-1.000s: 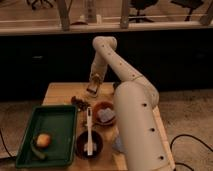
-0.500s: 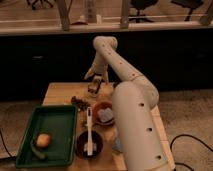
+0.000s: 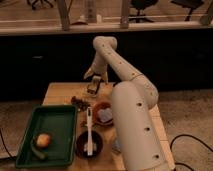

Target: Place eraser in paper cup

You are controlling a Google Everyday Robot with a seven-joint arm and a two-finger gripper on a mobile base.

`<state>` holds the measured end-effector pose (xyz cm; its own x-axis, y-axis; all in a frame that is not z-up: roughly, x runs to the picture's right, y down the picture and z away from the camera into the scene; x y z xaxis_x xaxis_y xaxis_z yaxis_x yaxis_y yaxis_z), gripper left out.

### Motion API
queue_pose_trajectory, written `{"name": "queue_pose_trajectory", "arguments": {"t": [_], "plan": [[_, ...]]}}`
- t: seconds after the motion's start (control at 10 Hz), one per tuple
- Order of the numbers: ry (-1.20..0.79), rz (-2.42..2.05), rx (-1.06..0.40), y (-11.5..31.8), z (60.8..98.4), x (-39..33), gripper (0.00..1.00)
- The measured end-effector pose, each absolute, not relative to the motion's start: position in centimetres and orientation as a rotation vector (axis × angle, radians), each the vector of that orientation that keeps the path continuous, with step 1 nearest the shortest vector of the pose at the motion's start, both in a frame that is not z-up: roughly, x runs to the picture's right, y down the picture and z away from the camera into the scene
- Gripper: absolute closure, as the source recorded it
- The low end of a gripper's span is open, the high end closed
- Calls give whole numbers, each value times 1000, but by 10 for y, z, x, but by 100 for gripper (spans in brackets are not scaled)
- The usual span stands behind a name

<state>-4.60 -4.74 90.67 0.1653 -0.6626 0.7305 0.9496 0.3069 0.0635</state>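
My gripper (image 3: 94, 86) hangs from the pale arm over the far middle of the wooden table (image 3: 60, 92), well above the top. I cannot make out an eraser in it. Small dark bits (image 3: 77, 102) lie just in front of it. A pale whitish round thing (image 3: 105, 115) sits inside a reddish bowl (image 3: 98, 107) near the table's middle. Another pale thing (image 3: 116, 145) peeks out beside my arm at the front. I cannot tell which of them is the paper cup.
A green tray (image 3: 55, 125) at the front left holds an orange fruit (image 3: 43, 140) and a green item (image 3: 36, 152). A dark red bowl (image 3: 80, 145) with a white long-handled tool (image 3: 89, 131) stands beside it. My arm (image 3: 132, 120) covers the right side.
The gripper has shifted only slightly above the far part of the table. Nothing on the table has moved.
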Motion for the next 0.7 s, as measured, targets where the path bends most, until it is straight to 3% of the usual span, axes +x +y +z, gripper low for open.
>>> {"name": "queue_pose_trajectory", "arguments": {"t": [0.7], "plan": [[-761, -1209, -469, -47, 908, -45, 20]]}}
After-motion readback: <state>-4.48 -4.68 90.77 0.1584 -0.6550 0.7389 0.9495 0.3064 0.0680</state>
